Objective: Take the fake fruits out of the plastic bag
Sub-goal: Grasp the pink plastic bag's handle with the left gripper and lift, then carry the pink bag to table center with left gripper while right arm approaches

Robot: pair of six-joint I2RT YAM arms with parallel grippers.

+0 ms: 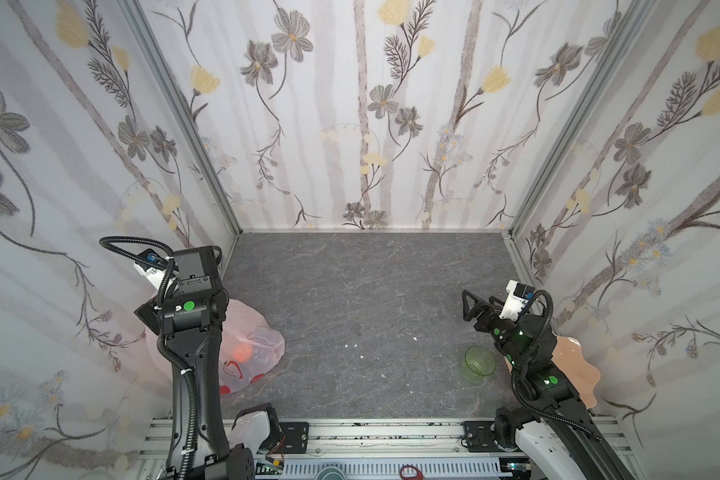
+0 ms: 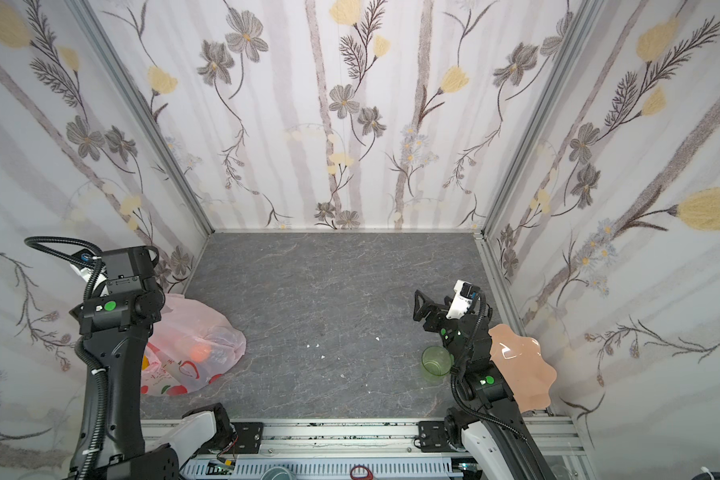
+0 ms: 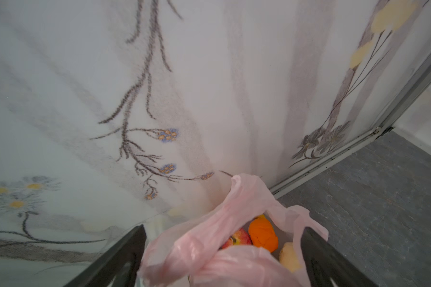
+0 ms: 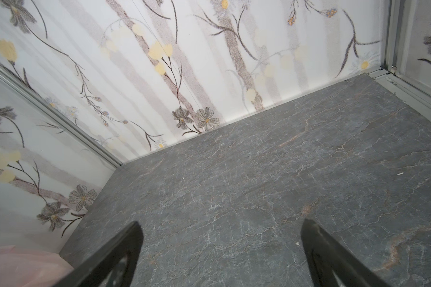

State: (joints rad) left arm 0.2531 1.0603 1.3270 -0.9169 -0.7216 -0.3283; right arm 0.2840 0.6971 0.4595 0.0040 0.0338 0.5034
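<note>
Left hand point(image 3: 223, 228) gapes wide, empty, straddling the mouth of the thin translucent pink plastic carrier bag point(image 3: 204, 251) slumped by the left wall on the grey tabletop point(image 1: 371, 291). Inside you can see a round orange fake fruit point(image 3: 263, 236), a red apple point(image 3: 237, 239) and a beige lumpy piece point(image 3: 289, 256). Looks like the first pick: you need to dip past the loose film and close on the orange. Right hand point(image 4: 222, 223) is open and idle. The translucent green cup point(image 1: 479, 362) and the peach wavy plate point(image 1: 574, 365) show nothing in them.

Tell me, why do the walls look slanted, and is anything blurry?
In both top views the wide lens splays the corner posts outward; in the left wrist view the close pink bag and wallpaper look soft; the right wrist view shows the table crisply.
</note>
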